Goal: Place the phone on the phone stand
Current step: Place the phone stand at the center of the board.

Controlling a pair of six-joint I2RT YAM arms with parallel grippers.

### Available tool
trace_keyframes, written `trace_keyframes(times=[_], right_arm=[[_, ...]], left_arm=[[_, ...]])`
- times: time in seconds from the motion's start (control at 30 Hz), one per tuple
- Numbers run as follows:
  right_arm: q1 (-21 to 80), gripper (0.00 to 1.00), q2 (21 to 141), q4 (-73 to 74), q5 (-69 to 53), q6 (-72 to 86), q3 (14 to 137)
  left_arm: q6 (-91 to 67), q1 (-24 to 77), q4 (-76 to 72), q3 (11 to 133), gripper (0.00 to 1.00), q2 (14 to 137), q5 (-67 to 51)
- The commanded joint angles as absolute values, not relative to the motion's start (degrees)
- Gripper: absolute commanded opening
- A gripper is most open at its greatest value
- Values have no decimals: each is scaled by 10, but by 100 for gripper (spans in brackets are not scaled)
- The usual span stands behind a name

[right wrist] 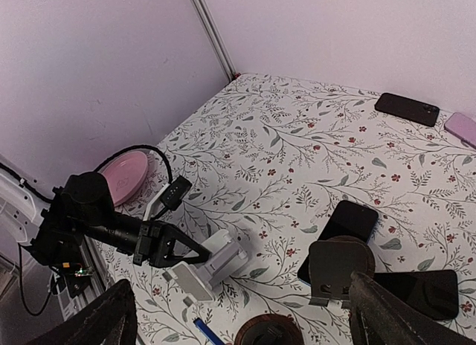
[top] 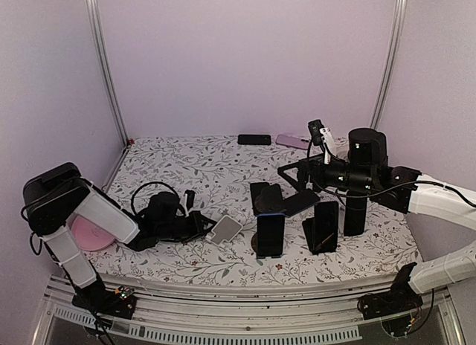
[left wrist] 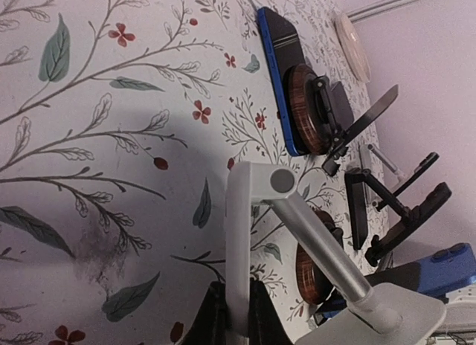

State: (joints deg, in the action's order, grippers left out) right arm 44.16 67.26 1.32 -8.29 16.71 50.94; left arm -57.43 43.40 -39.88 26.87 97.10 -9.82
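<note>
White phone stand [top: 224,228] clamped in left tool [top: 204,227]; right tool [top: 296,175] gapes wide.

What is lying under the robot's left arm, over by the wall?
A pink plate on the flowered cloth. From above, the left arm covers its far side; only the near part shows.

place: robot lab cell | evidence: plain walls [top: 245,55], metal frame posts [top: 108,70], arms [top: 439,200] bolted to rail [top: 245,315]

Left arm [top: 89,211] stretched low, left gripper [top: 204,227] clamped on the white stand [top: 224,228]; right arm [top: 439,200] raised, right gripper [top: 292,174] spread wide.
</note>
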Motion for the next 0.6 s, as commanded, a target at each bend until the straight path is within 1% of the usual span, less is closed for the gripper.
trace_keyframes(times=[0.0, 0.07, 0.23, 0.33, 0.57], right_arm=[[439, 99, 675, 14, -89, 170, 508], [439, 99, 675, 14, -90, 170, 508], [439, 99, 674, 20, -90, 170, 511], [439, 99, 673, 21, -89, 169, 512], [439, 99, 676, 27, -89, 168, 517]], left_arm=[[-591, 450, -454, 281, 0, 990, -83], [-591, 452, -454, 278, 0, 997, -80], [-585, 452, -442, 268, 15, 1000, -64], [-576, 452, -422, 263, 21, 992, -49], [-530, 450, -318, 256, 30, 936, 6]])
